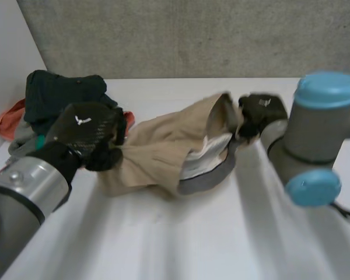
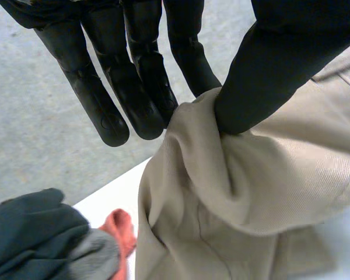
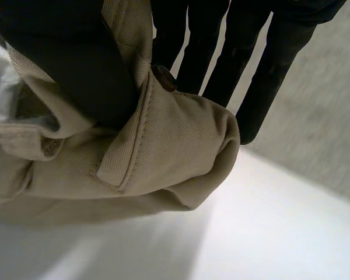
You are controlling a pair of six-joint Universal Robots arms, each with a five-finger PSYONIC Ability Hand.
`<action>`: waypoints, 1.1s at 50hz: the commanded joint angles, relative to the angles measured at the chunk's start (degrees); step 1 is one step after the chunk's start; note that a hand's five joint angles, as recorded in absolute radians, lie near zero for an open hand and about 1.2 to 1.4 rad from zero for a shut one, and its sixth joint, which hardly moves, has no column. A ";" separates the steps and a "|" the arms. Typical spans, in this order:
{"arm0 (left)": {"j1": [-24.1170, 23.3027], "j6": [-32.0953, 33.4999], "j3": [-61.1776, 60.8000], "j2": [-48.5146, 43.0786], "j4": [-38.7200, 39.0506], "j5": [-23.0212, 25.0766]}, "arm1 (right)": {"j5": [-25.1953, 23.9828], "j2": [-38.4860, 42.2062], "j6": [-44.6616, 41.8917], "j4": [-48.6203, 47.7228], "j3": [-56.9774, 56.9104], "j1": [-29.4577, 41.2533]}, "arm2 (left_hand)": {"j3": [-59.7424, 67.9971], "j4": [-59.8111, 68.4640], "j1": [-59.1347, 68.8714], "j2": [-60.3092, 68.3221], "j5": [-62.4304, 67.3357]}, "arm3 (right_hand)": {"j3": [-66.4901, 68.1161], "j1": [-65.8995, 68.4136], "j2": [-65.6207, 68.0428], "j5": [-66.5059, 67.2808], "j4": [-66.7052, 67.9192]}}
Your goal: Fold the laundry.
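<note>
Status: pants (image 1: 163, 154) hang crumpled above mid-desk (image 1: 233, 233), strung roughly 9-to-3 between the arms.

Left robot hand (image 1: 88, 135) is at the 9 o'clock end. Its thumb (image 2: 280, 64) pinches a bunch of beige cloth against straight fingers (image 2: 134, 99), so it's grasping the pants. I can't tell if that's a leg hem or mid-leg; it's a wad, not a clean edge.

Right robot hand (image 1: 258, 114) is at the 2 o'clock end. Its thumb is clamped over the waistband (image 3: 163, 146) just beside the button (image 3: 163, 77), with the fingers behind the cloth. It's also grasping the pants.

My read: you're in the spread-out step, with no fold made yet. The cloth between the hands is slack and twisted, and pale lining (image 1: 207, 154) shows near the waist.

To do it well:
- Pull the hands apart along the 9–3 line until the slack goes. Stay low over the desk and don't jerk. Both grips are thumb pinches, and the twill will probably slip if you yank.
- The left grip looks shallow, with the cloth right at the fingertips. It's likely the first to let go.
- Lay the pants flat before folding. Untwist the waistband so the lining faces in.
- A pile (image 1: 58, 96) of dark, orange and grey laundry sits at 10 o'clock, just beside the left robot hand. Pull toward 8, not 10, or you risk dragging into it.
</note>
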 commanded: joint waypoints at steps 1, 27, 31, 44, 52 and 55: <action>-11.99 -4.16 -1.39 -4.90 5.93 -4.81 | -10.12 9.40 -6.41 -2.42 -12.92 -3.36 | 11.39 11.30 14.93 12.14 14.11 | 14.53 19.30 14.11 15.74 12.97; -4.66 -4.51 1.87 -1.77 4.73 -7.47 | -11.19 -14.64 -14.52 4.94 0.32 -8.73 | -58.61 -58.70 -55.07 -57.86 -55.89 | -55.47 -50.70 -55.89 -54.26 -57.03; 2.29 -5.74 -0.59 -1.24 4.73 -2.99 | -11.98 -20.80 -11.62 12.58 6.73 -6.45 | -58.61 -58.70 -55.07 -57.86 -55.89 | -55.47 -50.70 -55.89 -54.26 -57.03; 8.01 -13.82 -0.08 -19.15 -1.08 9.32 | -12.69 -16.17 -0.28 18.33 20.72 -1.61 | -58.61 -58.70 -55.07 -57.86 -55.89 | -55.47 -50.70 -55.89 -54.26 -57.03; 5.12 -13.92 6.51 -28.57 -0.55 9.14 | -9.00 -7.45 -1.50 9.27 20.63 -0.29 | -48.36 -48.44 -44.82 -47.60 -45.63 | -43.03 -38.26 -43.45 -41.82 -44.59; 3.53 -13.48 9.33 -31.29 -0.63 9.15 | -6.10 -5.87 -3.61 5.13 19.14 -0.55 | -14.44 -14.52 -10.90 -13.68 -11.71 | -17.83 -13.07 -18.26 -16.62 -19.40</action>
